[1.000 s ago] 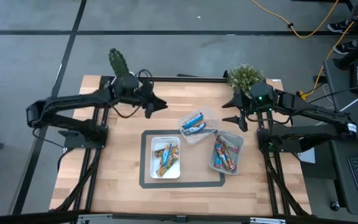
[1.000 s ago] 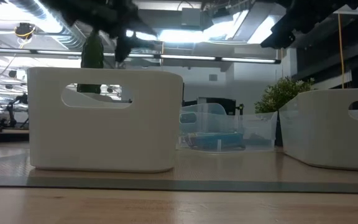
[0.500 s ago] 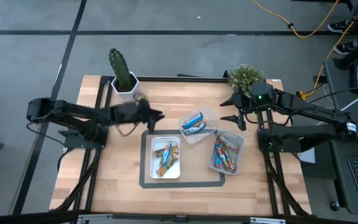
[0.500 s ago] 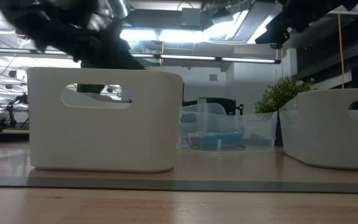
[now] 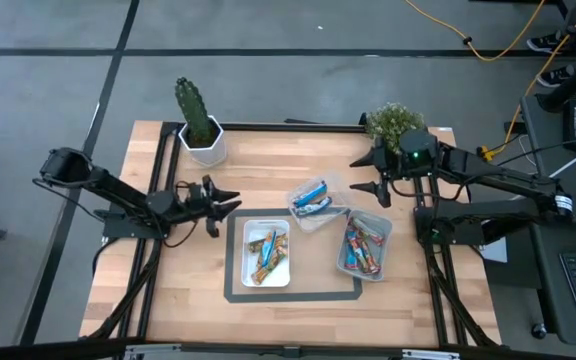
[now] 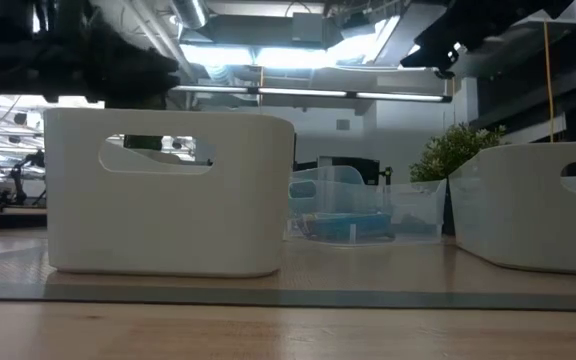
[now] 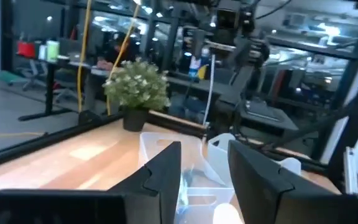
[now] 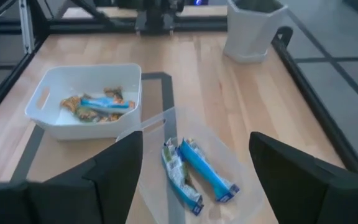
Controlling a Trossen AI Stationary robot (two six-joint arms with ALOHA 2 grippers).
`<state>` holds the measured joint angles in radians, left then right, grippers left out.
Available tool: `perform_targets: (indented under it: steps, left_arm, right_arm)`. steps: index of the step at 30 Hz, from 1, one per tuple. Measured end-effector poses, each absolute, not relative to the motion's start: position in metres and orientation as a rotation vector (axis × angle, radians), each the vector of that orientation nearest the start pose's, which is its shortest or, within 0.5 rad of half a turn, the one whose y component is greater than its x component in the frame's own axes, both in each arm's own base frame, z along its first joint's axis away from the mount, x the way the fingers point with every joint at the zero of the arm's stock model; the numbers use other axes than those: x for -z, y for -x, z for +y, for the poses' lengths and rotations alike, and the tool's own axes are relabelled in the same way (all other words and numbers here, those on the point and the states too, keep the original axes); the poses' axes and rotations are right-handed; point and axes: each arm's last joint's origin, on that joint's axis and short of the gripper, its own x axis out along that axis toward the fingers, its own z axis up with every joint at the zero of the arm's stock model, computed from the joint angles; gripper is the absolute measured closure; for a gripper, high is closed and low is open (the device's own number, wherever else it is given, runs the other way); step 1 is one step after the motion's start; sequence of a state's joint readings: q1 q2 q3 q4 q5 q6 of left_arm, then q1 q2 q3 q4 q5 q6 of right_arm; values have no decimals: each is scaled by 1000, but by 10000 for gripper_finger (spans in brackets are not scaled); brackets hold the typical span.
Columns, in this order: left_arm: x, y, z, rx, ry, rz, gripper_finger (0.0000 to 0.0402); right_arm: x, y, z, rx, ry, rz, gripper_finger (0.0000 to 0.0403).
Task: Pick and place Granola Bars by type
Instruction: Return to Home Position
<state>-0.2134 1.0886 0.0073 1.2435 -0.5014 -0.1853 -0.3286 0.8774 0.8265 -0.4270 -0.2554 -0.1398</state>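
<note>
3 containers sat on the pale, plank-grained wooden table (image 5: 188,290), with the Granola Bars (image 5: 267,254) sorted among them. Nearest the front edge stood a white, round-cornered plastic bin (image 5: 246,250) with cut-out handles, inside a dark rectangular mat border (image 5: 293,297). It held gold-brown bars (image 8: 95,104) mixed with blue ones. Beside it, a gray bin (image 5: 386,225) held crinkly red-blue bars (image 5: 362,250). Just behind them, a clear thin-walled tray (image 8: 219,149) held glossy blue-silver bars (image 8: 194,171). The left gripper (image 5: 226,205) hung over bare wood by the white bin's left rear corner, fingers apart and empty. The right gripper (image 5: 364,176) hovered behind the tray, fingers spread wide, holding nothing. At the back edge stood a cactus (image 5: 192,103) in a faceted white pot and a leafy plant (image 5: 393,122).
</note>
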Motion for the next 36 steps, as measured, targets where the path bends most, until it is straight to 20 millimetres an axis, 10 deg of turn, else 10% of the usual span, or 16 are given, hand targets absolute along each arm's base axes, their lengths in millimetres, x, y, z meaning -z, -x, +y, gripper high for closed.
perform_targets:
  steps: [24, 36]
  left_arm:
    - [-124, -157, -23, 2, 74, 267, 276]
    - [-152, -133, -16, -6, 95, 144, 276]
  right_arm:
    - [-310, -180, -58, 129, 19, 462, 107]
    - [-313, -182, -60, 166, 59, 427, 107]
